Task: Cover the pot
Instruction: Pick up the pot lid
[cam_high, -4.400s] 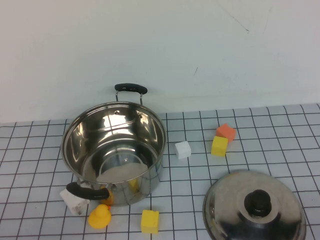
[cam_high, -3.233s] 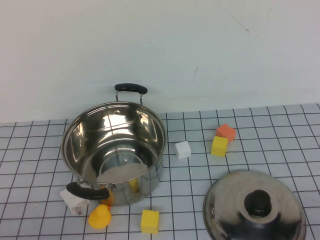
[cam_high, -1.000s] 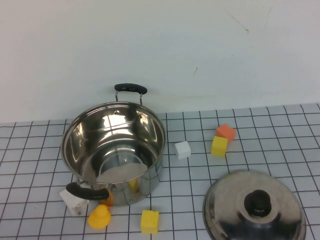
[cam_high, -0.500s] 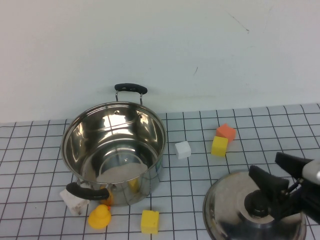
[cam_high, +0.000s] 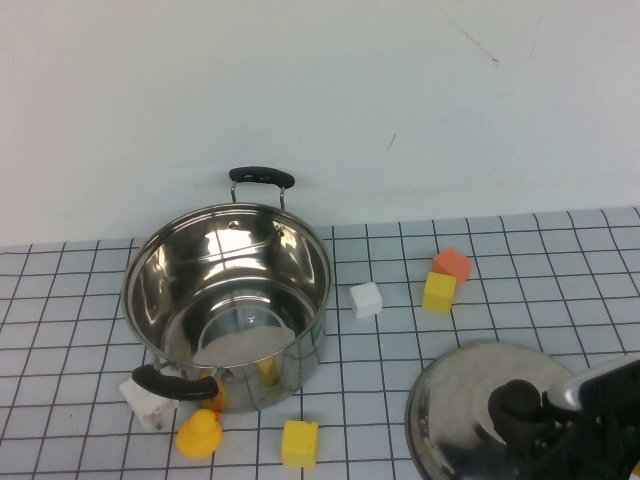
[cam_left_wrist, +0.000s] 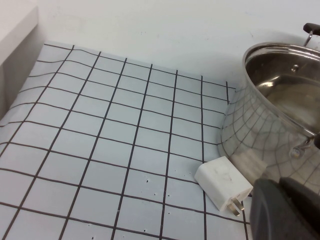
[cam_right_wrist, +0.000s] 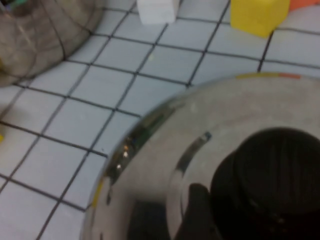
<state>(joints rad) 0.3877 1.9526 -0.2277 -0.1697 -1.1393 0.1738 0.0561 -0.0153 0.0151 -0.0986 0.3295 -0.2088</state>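
Note:
The large steel pot (cam_high: 230, 290) with two black loop handles stands open at the left middle of the gridded mat. It also shows in the left wrist view (cam_left_wrist: 280, 100) and the right wrist view (cam_right_wrist: 45, 30). The domed steel lid (cam_high: 470, 385) with a black knob (cam_high: 513, 402) lies on the mat at the front right. My right gripper (cam_high: 532, 425) is low over the lid, open, with the knob (cam_right_wrist: 270, 170) between its jaws; one finger (cam_right_wrist: 200, 210) shows beside the knob. My left gripper (cam_left_wrist: 287, 210) is shut and empty beside the pot's near side, out of the high view.
A white charger plug (cam_high: 148, 400), a yellow duck (cam_high: 199, 433) and a yellow block (cam_high: 300, 442) lie in front of the pot. A white cube (cam_high: 366, 299), a yellow cube (cam_high: 438, 291) and an orange block (cam_high: 452, 264) lie right of the pot, farther back than the lid. A white wall is behind.
My right gripper came into view from the right over the lid and has sunk lower around the knob. The pot, the lid and the blocks have not moved.

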